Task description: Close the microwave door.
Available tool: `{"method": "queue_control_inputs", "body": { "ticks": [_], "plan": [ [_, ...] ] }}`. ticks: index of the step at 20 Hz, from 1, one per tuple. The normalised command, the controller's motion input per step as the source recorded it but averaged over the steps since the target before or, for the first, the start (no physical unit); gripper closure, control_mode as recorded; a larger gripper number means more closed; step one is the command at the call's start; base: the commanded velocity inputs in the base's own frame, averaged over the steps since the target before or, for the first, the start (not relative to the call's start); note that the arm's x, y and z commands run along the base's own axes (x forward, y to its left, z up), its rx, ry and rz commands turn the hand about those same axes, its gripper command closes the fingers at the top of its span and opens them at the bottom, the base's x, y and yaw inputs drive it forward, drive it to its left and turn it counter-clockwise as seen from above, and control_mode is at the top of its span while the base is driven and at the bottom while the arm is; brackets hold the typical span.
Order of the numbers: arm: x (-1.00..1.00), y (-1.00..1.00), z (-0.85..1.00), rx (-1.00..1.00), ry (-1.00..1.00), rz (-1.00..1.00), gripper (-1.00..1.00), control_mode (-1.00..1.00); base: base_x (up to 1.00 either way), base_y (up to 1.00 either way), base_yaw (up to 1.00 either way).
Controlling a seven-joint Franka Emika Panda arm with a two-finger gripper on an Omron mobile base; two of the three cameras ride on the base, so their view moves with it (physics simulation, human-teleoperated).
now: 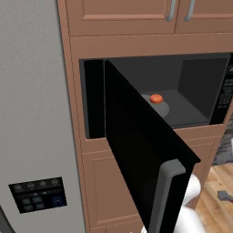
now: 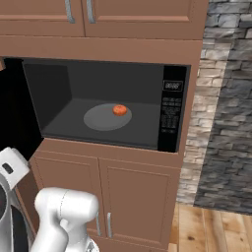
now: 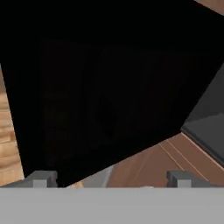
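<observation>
Left base view: the door (image 1: 136,150) stands swung wide out from the microwave (image 1: 182,91), its grey handle (image 1: 166,195) nearest you, a small orange item (image 1: 156,98) on the turntable inside.

Right base view: the cavity gapes, button panel (image 2: 171,113) at its right.

Hand view: your fingers (image 3: 111,179) are spread wide, holding nothing, facing the door's black panel. The closing push looks not yet begun; next, press the panel toward the cavity.
</observation>
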Motion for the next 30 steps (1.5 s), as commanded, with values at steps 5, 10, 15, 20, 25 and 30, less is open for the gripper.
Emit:
{"method": "queue_control_inputs", "body": {
  "ticks": [5, 10, 15, 20, 25, 30],
  "plan": [
    [-0.74, 0.56, 0.0, 0.0, -0.22, 0.29, -1.0, -1.0, 0.0, 0.0, 0.0],
    [-0.62, 0.74, 0.0, 0.0, -0.26, 0.06, -1.0, -1.0, 0.0, 0.0, 0.0],
    [-0.62, 0.52, 0.01, 0.0, -0.23, 0.0, -1.0, -1.0, 0.0, 0.0, 0.0],
    [-0.38, 0.45, 0.03, 0.0, -0.26, 0.0, -1.0, -1.0, 0.0, 0.0, 0.0],
    [-0.12, 0.46, 0.0, 0.0, -0.24, 0.0, -1.0, -1.0, 0.0, 0.0, 0.0],
    [0.33, 0.3, 0.0, 0.0, -0.18, -0.14, -1.0, -1.0, 0.0, 0.0, 0.0]
  ]
}}
